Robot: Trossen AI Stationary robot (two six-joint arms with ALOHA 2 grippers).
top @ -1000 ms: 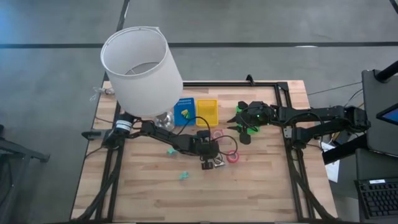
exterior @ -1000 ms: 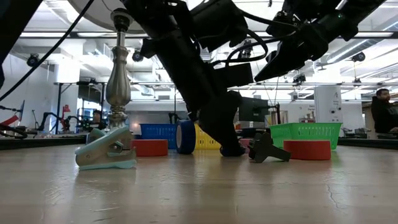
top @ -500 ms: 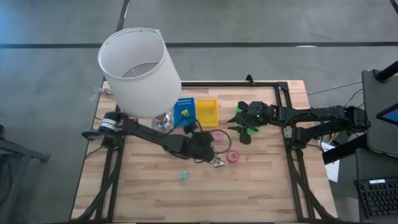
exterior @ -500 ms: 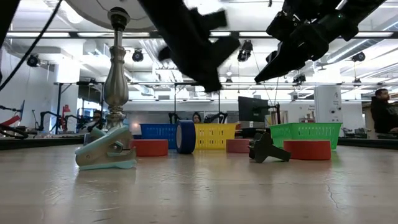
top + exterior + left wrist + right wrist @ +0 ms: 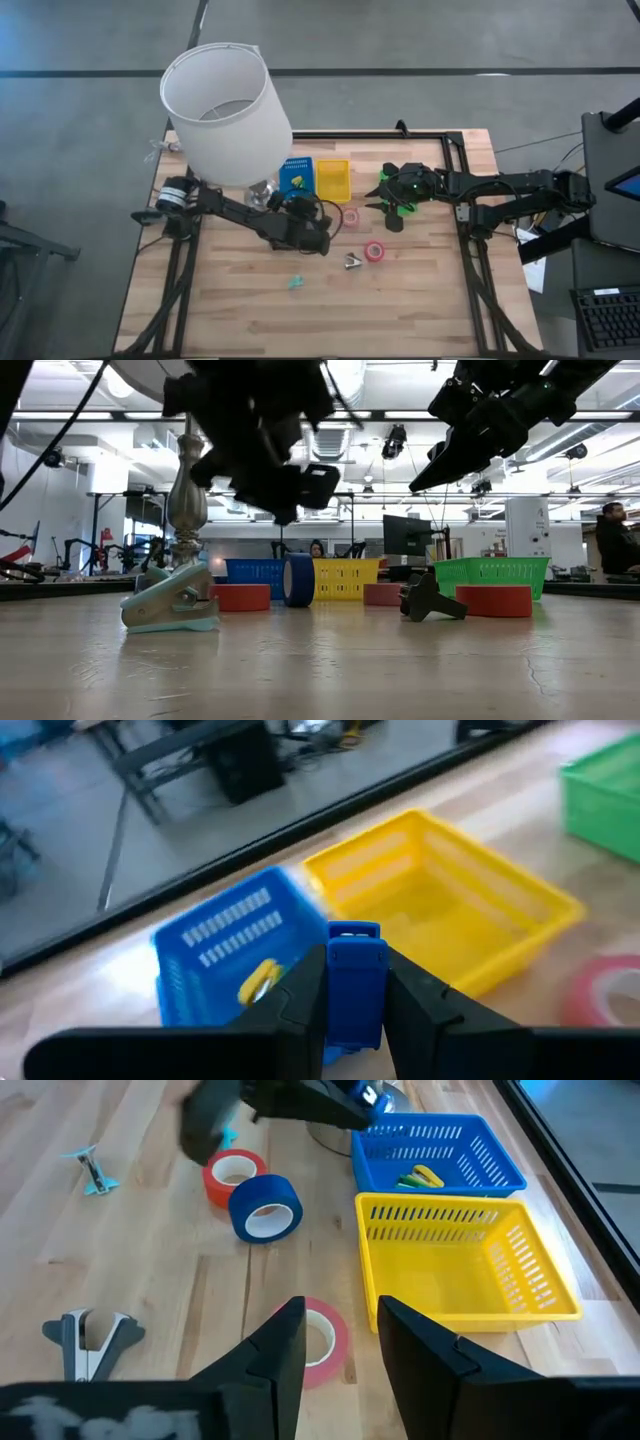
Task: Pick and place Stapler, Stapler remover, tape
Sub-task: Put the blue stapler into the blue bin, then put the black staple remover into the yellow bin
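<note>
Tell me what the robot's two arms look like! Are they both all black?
Mostly, yes. Both arms are dark and made of long jointed segments, with thin black cables looping alongside. The left arm has a silvery-white band near its base. The right arm reaches over a bright green tray. Each arm ends in two flat, dark fingers.

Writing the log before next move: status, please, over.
Left fingers shut on blue piece, near blue tray. Right fingers open, empty, over green tray. Remover on table, tape roll beside it.
</note>
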